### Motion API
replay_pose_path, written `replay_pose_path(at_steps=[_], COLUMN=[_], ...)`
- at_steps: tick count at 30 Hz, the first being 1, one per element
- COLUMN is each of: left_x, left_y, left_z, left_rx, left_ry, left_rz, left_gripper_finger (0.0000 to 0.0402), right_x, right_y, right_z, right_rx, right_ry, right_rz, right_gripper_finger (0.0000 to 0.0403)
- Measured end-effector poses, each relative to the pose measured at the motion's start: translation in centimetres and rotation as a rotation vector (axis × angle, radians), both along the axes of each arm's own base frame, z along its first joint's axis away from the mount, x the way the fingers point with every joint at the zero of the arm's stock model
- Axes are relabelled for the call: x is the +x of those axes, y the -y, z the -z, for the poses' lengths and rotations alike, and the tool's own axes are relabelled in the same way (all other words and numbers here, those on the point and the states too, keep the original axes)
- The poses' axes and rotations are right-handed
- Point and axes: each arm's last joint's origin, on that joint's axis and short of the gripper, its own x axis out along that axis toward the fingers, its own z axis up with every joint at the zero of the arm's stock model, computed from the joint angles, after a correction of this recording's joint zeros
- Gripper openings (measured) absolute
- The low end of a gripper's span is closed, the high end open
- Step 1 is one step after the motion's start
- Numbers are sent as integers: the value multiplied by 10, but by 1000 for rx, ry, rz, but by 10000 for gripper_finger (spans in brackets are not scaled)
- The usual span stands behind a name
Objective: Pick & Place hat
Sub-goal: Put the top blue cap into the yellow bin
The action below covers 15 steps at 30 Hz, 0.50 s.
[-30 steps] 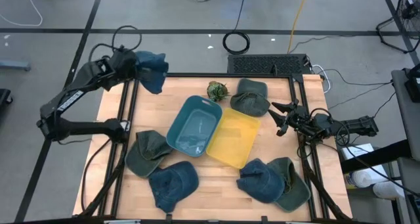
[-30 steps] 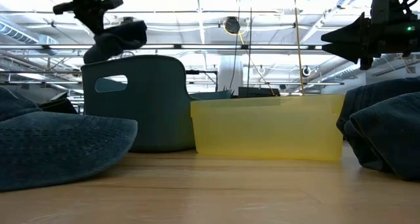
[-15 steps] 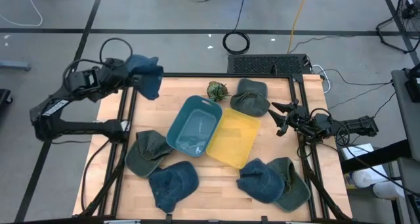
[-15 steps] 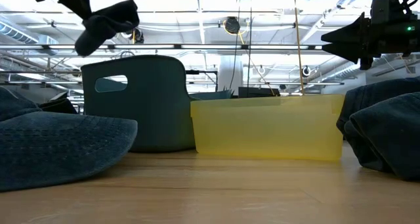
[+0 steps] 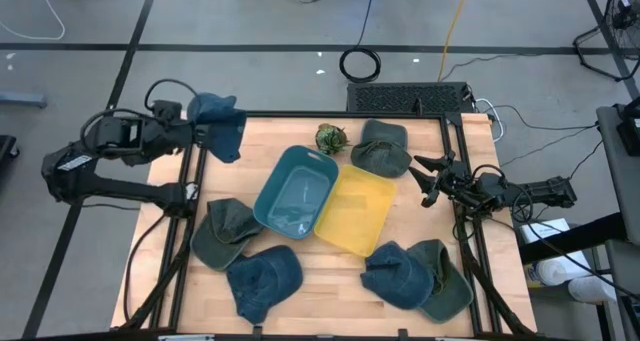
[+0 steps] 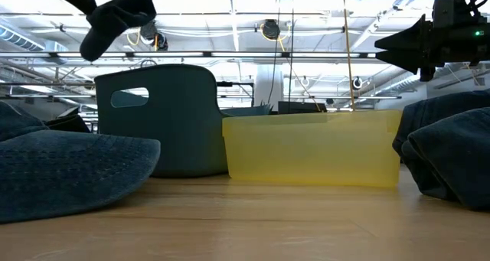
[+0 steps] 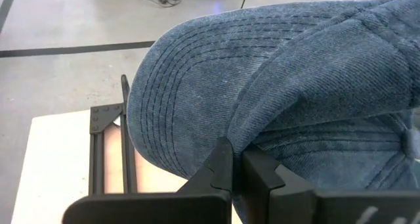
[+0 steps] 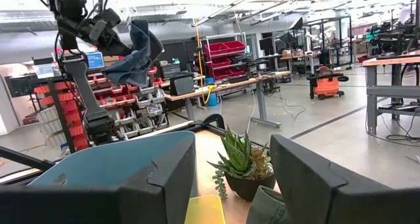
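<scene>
Left gripper (image 5: 193, 133): in the high view its fingertips are hidden under the denim cap (image 5: 222, 127) it carries. The left wrist view shows the jaws pinched tight on a fold of that cap (image 7: 275, 92). The cap hangs in the air over the table's far left corner, partly beyond the edge; in the low view it shows just below the picture's upper edge (image 6: 115, 17).

Right gripper (image 5: 424, 180): jaws standing partly apart, holding nothing, hovering above the table's right edge, pointed toward the bins. Its fingers (image 8: 157, 178) fill the foreground of its own view and block much of the tabletop.

At the centre, a blue bin (image 5: 294, 192) and a yellow bin (image 5: 352, 212) lie side by side, touching. A small plant (image 5: 330, 137) stands at the far edge, with a green cap (image 5: 380, 148) just beside it. Near the left edge lies another green cap (image 5: 223, 230); a blue cap (image 5: 264, 281) sits at the near edge. In the near right corner a blue cap (image 5: 396, 274) overlaps a green one (image 5: 447, 278).
</scene>
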Motion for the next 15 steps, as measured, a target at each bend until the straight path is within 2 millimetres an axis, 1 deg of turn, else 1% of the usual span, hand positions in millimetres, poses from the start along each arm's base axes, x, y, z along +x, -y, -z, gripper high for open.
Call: replay_pose_path(at_steps=[15], left_x=[-8], left_y=[18], left_z=[3], left_rx=[-28], left_ry=[80], left_rz=[27], left_gripper_finger=[7], right_x=[0], right_y=[0], right_z=[0], right_rx=[0], right_ry=[0], right_rz=[0], right_gripper_finger=[187])
